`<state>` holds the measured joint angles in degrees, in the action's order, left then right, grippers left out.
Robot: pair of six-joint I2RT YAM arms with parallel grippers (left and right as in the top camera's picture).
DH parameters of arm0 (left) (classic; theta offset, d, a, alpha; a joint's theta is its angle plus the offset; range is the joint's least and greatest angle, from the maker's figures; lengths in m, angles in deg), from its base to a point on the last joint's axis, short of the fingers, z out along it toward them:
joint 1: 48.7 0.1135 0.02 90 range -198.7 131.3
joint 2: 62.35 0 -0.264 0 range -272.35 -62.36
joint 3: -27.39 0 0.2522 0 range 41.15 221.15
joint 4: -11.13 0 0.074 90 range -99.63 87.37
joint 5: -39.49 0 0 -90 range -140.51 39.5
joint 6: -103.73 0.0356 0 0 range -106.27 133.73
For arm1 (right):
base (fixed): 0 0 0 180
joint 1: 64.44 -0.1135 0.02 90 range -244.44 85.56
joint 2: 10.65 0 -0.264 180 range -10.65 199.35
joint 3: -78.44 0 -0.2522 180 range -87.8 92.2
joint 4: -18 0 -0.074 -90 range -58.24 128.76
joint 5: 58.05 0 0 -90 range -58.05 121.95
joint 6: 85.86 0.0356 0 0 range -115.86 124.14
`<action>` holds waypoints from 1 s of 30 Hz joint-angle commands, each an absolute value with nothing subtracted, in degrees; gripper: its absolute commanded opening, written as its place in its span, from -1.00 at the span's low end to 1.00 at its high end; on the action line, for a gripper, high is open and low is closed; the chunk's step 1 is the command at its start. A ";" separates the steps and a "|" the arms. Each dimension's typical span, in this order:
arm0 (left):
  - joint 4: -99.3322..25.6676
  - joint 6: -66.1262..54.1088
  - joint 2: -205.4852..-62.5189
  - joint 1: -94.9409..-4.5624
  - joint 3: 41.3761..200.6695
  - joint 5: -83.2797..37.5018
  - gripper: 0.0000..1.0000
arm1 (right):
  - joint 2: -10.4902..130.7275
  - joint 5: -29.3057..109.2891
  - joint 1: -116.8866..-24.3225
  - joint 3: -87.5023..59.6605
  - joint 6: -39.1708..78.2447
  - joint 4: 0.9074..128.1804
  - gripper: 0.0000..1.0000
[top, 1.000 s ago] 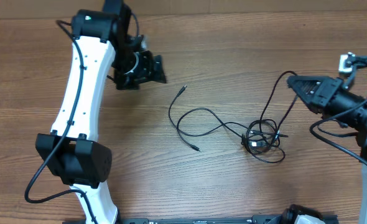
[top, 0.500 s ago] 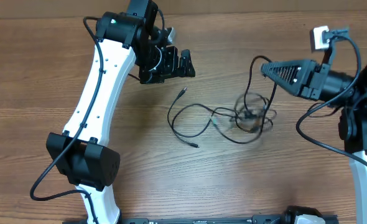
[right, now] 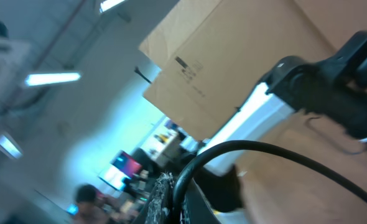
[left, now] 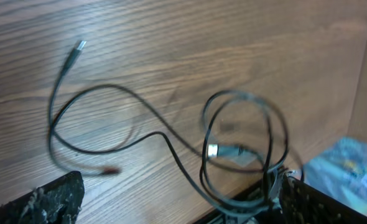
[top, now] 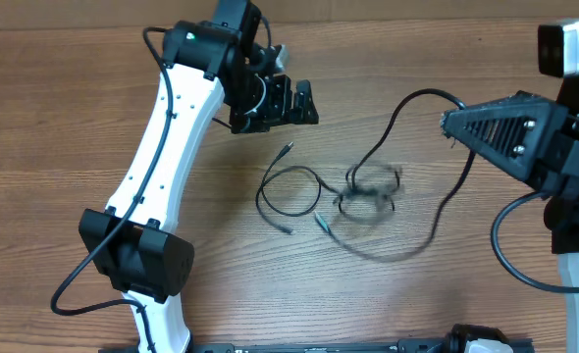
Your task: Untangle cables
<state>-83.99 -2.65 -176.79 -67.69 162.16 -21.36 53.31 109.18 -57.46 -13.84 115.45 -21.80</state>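
Observation:
The cables are thin black wires bunched in a small tangle at mid-table, blurred. One strand arcs up and right to my right gripper, which is shut on it well above the table. In the right wrist view the black cable runs out from between the closed fingers of the gripper. A loose plug end lies to the left. My left gripper is open and empty, above and behind that plug. In the left wrist view the tangle shows between the spread fingertips of the gripper.
The right arm's own thick black cord loops at the right. A black base rail runs along the table's front edge. A cardboard box shows behind in the right wrist view.
My right gripper has risen with the cable and dragged the tangle slightly left. My left gripper has moved right, closer to the cables.

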 commanded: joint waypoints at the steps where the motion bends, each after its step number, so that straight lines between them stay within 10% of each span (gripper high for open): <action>1: -83.97 0.89 -176.46 -69.78 161.98 -19.65 0.99 | 54.18 106.99 -57.57 -11.53 124.30 -21.71 -0.92; 19: -83.64 -11.40 -176.48 -73.04 159.29 -39.98 1.00 | 74.45 119.21 -54.62 -11.57 93.65 2.74 -0.90; 30: -82.07 -13.28 -176.48 -73.06 157.48 -45.14 0.99 | 76.92 107.96 -54.62 -11.59 66.16 23.55 0.39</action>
